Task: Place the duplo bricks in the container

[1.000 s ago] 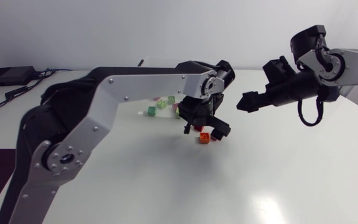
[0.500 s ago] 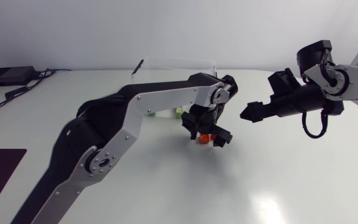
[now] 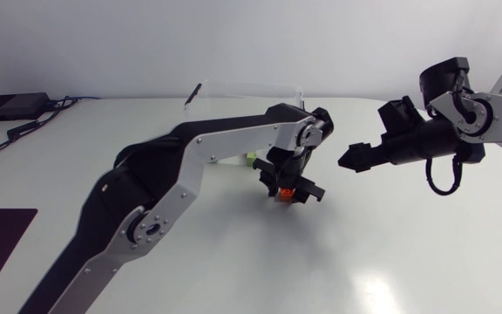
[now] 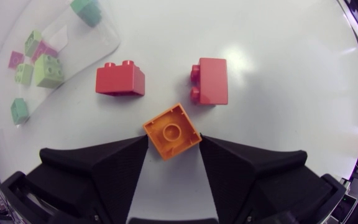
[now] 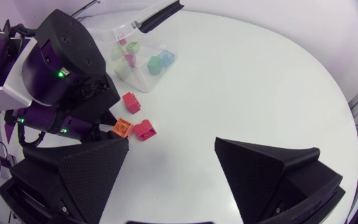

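An orange brick (image 4: 171, 130) lies on the white table between the fingers of my left gripper (image 4: 174, 142), which touch it from both sides. Just ahead of the gripper lie two red bricks (image 4: 120, 79) (image 4: 209, 81). From above, the left gripper (image 3: 290, 187) points down at the orange brick (image 3: 282, 190) in the middle of the table. The clear container (image 3: 242, 91) stands behind it and holds several green and pink bricks (image 4: 47, 70). My right gripper (image 3: 356, 157) hovers open to the right, well above the table, nothing between its fingers (image 5: 98, 168).
The right wrist view looks down on the left arm's wrist (image 5: 67, 68), the orange brick (image 5: 122, 128), the red bricks (image 5: 131, 101) (image 5: 145, 130) and the container (image 5: 143, 62). Bare table (image 3: 390, 244) spreads in front and to the right.
My left gripper has come down over the orange brick and its fingers have closed in on it. The right arm drifted slightly right, then held still.
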`<action>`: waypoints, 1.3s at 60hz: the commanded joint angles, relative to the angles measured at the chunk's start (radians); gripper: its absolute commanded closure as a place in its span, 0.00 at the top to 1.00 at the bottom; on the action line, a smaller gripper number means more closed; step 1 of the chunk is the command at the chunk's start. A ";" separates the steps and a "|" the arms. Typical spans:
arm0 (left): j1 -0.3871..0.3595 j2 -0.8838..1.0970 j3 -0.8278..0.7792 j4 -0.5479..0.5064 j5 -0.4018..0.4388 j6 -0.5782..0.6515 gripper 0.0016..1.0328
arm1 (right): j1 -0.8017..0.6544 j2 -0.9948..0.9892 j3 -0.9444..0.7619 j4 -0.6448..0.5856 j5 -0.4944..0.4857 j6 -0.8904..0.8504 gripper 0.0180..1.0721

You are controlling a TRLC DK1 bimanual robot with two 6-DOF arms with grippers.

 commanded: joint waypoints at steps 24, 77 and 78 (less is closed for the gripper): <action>-0.005 0.052 0.074 -0.017 -0.004 -0.040 0.48 | 0.003 -0.012 -0.039 0.011 -0.004 -0.014 0.95; 0.056 -0.480 -0.342 0.131 -0.044 -0.013 0.19 | 0.079 0.206 0.001 0.089 0.015 -0.040 0.95; 0.059 -0.488 -0.340 0.137 -0.050 -0.013 0.19 | 0.085 0.211 0.001 0.091 0.019 -0.040 0.95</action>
